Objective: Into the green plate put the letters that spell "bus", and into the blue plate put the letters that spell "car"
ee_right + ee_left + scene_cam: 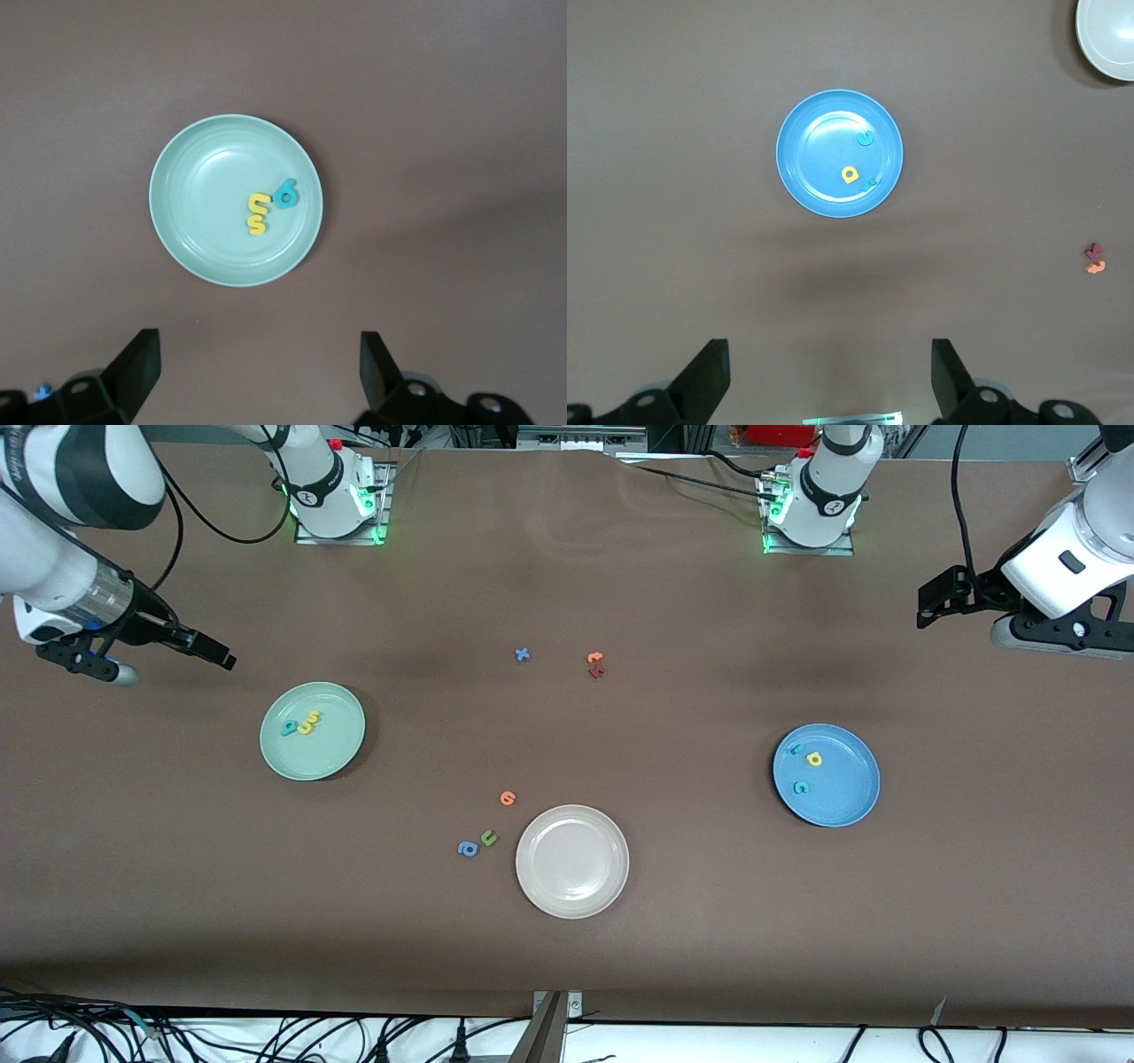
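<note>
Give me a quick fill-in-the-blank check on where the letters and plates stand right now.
1. The teal b and the yellow letters lie in the ____ plate.
2. The yellow a lies in the ____ plate.
3. The plate that holds no letters is the ____ one.
4. The left end effector and the right end effector each stand ____, holding nothing.

Missing words: green; blue; beige; open
</note>
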Tool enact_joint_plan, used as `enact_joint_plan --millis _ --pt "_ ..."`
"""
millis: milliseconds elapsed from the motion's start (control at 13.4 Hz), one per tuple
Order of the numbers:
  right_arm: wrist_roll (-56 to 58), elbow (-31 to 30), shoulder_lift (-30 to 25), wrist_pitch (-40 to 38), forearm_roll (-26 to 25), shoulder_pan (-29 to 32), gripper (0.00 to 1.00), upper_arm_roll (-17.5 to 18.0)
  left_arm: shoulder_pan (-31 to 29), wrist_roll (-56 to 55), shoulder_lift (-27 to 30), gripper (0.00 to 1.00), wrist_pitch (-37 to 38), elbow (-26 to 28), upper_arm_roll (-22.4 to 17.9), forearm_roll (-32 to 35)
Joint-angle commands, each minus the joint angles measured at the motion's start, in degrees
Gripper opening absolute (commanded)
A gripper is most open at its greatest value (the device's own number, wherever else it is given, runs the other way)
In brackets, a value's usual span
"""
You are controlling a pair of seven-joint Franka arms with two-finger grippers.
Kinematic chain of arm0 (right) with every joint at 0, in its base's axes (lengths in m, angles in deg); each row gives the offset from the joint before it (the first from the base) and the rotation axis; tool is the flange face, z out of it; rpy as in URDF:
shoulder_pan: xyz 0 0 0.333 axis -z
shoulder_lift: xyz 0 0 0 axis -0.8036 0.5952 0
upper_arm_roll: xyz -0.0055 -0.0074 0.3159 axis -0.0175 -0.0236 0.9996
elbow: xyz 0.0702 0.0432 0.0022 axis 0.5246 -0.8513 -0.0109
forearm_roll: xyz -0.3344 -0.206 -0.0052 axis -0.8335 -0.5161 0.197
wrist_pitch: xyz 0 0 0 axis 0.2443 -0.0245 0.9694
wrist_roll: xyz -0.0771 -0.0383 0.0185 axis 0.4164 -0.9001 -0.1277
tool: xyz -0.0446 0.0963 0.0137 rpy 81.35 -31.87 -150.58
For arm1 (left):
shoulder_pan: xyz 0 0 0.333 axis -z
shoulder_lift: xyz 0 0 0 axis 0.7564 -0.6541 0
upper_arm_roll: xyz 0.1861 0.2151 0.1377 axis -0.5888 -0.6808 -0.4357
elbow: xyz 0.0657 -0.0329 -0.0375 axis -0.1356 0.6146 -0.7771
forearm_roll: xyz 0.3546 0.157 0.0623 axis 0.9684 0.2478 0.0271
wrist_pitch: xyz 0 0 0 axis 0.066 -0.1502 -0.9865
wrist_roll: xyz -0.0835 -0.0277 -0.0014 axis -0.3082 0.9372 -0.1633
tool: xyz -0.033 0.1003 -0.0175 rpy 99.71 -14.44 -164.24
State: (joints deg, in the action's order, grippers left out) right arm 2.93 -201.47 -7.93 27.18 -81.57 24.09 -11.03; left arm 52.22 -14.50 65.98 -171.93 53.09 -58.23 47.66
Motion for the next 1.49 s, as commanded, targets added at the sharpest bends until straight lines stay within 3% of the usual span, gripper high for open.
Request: enact_joint_plan --millis 0,224,522,597,821,970,1418 --pt "-0.5 8.4 -1.1 -11.1 -1.9 0.2 0.99 0.2 0.4 -0.7 -0.7 1.0 0.9 -1.5 0.0 1.0" --pt "-0.4 17.0 -1.2 -20.3 -3.6 0.0 0.99 0.9 0.4 -0.7 -0.8 1.0 0.9 -1.5 0.0 0.9" --pt "0.9 27.2 2.1 -22.8 -4.0 0.8 0.99 2.2 0.4 -0.7 -0.8 1.0 0.8 -1.5 0.0 0.9" --pt "2.0 29.7 4.0 -24.4 -3.8 2.6 0.99 4.0 0.4 -0.7 -0.8 1.0 0.8 -1.5 0.0 0.8" --pt "6.1 36.6 9.3 -28.1 -3.6 16.4 0.99 16.3 0.4 -0.7 -0.8 1.0 0.7 -1.5 0.0 0.7" --pt "10.0 37.3 10.0 -28.6 -3.5 27.2 0.99 26.1 0.4 -0.7 -0.8 1.0 0.6 -1.5 0.0 0.7" --pt "9.4 37.2 9.1 -29.1 -1.7 36.4 0.99 34.7 0.5 -0.8 -1.5 1.0 -0.1 -1.5 0.0 0.7"
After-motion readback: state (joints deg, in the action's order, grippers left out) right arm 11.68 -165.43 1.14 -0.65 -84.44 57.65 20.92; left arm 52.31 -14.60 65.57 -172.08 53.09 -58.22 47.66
